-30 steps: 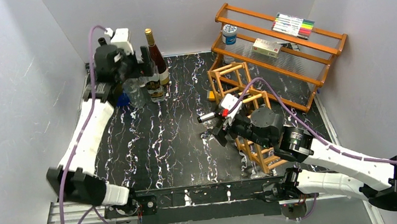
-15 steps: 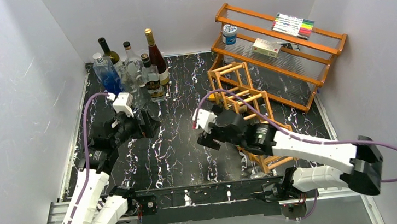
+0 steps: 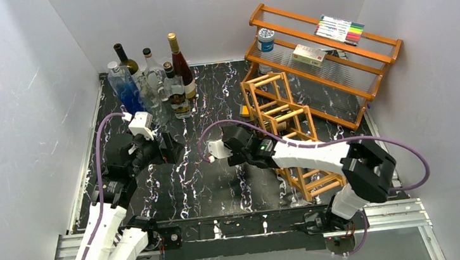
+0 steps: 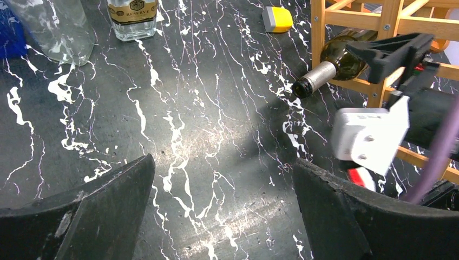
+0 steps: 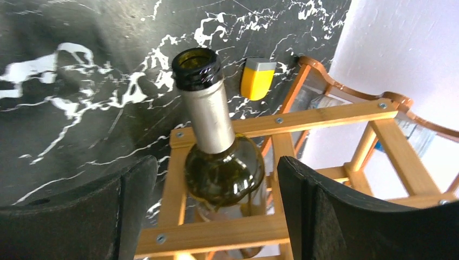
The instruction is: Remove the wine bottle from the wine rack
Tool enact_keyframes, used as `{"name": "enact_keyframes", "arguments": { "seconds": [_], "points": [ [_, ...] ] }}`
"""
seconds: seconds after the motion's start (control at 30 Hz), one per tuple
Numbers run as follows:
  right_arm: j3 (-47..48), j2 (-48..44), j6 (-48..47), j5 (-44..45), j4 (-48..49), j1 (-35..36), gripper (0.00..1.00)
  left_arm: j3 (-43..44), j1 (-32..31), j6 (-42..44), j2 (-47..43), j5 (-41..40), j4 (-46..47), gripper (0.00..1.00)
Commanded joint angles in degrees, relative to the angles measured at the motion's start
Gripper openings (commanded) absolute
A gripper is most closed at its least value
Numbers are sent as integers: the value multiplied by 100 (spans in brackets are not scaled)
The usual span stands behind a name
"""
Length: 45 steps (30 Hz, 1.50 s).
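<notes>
Top view: wine rack [image 3: 290, 115] lies on black marble table [image 3: 205, 100] at ~3 o'clock of table centre, long axis running 11 to 5 o'clock. Wine bottle [image 5: 216, 162] lies on its side in a low cell on the rack's 9 o'clock side: dark green glass, silver foil neck, mouth open. Neck sticks out past the wooden bars toward 9 o'clock, over the table.

R gripper [image 5: 214, 168] is at the bottle w/ jaws wide. In its wrist view one finger sits at 9 o'clock and the other at 3 o'clock of the bottle's shoulder, gap showing each side, so not clamped on it. R arm reaches in from 5 o'clock across the rack.

L gripper [image 4: 222, 162] has jaws wide too, only bare tabletop between them. It's at ~9 o'clock of table centre in top view, well apart from the rack. Its cam sees the bottle neck at 2 o'clock, poking out of the rack, w/ a black finger of the R gripper just above it.

Yellow block [image 5: 257, 79] lies on the table near the rack, at ~3 o'clock of the bottle mouth in R wrist view. Group of upright bottles [image 3: 152, 80] stands in the 11 o'clock corner. Two-tier shelf [image 3: 396, 49] is behind the rack at 1 o'clock, carrying a can [image 3: 265, 39], small box [image 3: 309, 53] & marker pack [image 3: 340, 28]
</notes>
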Motion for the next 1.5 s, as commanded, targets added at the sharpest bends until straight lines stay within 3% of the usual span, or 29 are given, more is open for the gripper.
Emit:
{"name": "enact_keyframes", "arguments": {
  "seconds": [0.0,0.43,0.97,1.13,1.3,1.47],
  "points": [
    [458,440,-904,413,285,-157,90,-15,24,92,-121,101,98,98],
    [640,1190,-1282,336,697,-430,80,-33,24,100,-223,37,115,98],
    [669,1491,-1000,-71,511,-151,45,-42,21,101,-175,6,133,98],
    [514,1526,-1002,-38,812,118,41,-43,21,101,-141,6,133,98],
    [499,1633,-940,-23,897,231,25,-53,19,100,-113,6,133,98],
    [328,1392,-911,-385,1031,472,21,-45,18,92,-5,80,142,98]
  ]
}}
